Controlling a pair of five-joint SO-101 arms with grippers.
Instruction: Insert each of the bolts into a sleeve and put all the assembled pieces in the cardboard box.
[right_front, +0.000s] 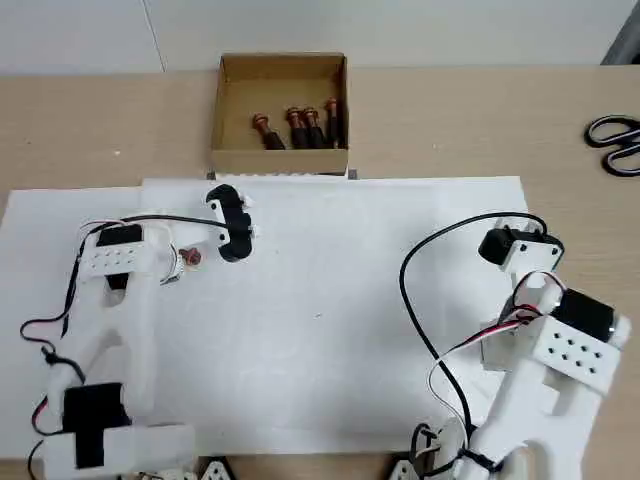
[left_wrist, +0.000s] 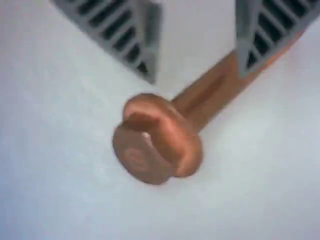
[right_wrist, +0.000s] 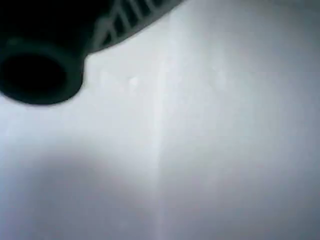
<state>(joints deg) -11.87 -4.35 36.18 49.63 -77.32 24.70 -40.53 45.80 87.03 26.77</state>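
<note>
A copper bolt (left_wrist: 157, 145) lies on the white sheet (right_front: 330, 300), its round head toward the left wrist camera. Its shaft runs back between the ribbed fingers of my left gripper (left_wrist: 197, 72), which stands open astride it, one finger (left_wrist: 265, 40) over the shaft. From above, the bolt (right_front: 192, 257) sits at the tip of the left arm (right_front: 120, 262). My right gripper (right_wrist: 92, 42) is shut on a black sleeve (right_wrist: 37, 75), whose hollow end faces the camera above the sheet. The right arm (right_front: 560, 340) stands at the right. The cardboard box (right_front: 228, 75) at the back holds several assembled pieces (right_front: 300, 128).
Scissors (right_front: 615, 143) lie on the wooden table at the far right. The sheet covers most of the table between the two arms. Black cables (right_front: 410, 290) loop over it near the right arm.
</note>
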